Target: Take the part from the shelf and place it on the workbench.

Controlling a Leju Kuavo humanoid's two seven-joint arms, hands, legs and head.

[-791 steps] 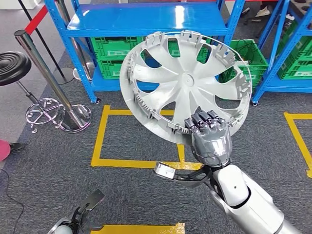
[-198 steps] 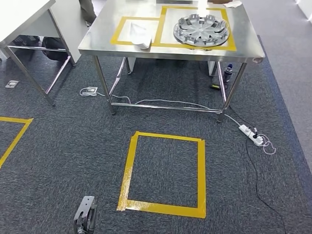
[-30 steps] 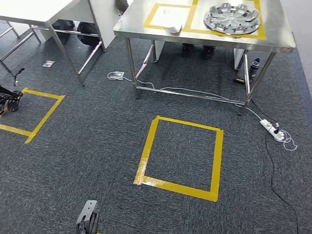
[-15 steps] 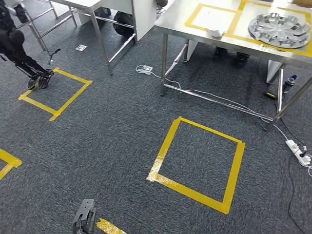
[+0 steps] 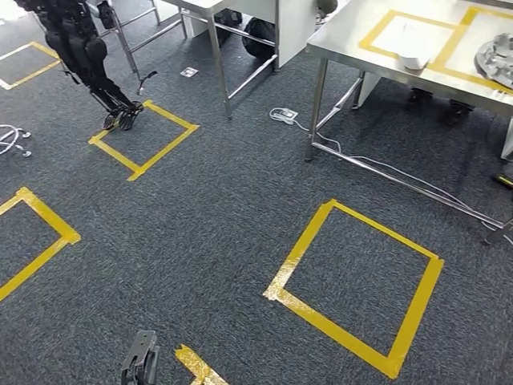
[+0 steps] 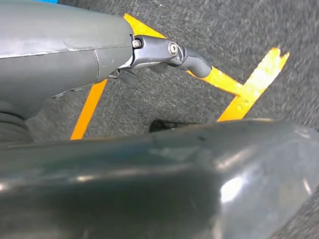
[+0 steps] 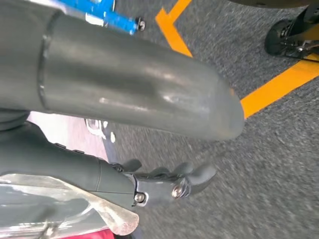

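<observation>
The silver wheel cover (image 5: 499, 59) lies flat on the steel workbench (image 5: 363, 50), inside a yellow taped square, cut off by the head view's right edge. My left hand (image 6: 75, 59) hangs over the carpet with a dark finger (image 6: 169, 50) stretched out and nothing in it. My right hand (image 7: 112, 89) also hangs low; its dark fingers (image 7: 169, 185) lie loosely extended and hold nothing. A dark bracket of my left arm (image 5: 140, 365) shows at the head view's bottom edge.
A white object (image 5: 413, 58) sits on the workbench in another taped square. Yellow tape squares (image 5: 357, 281) mark the grey carpet. A black legged robot (image 5: 78, 44) stands far left. Cables (image 5: 387, 168) run under the bench. A blue shelf foot (image 7: 109, 12) is near my right hand.
The camera has turned left: the workbench and wheel cover have slid to the picture's right edge and the black robot has come further into view. Both hands stay empty.
</observation>
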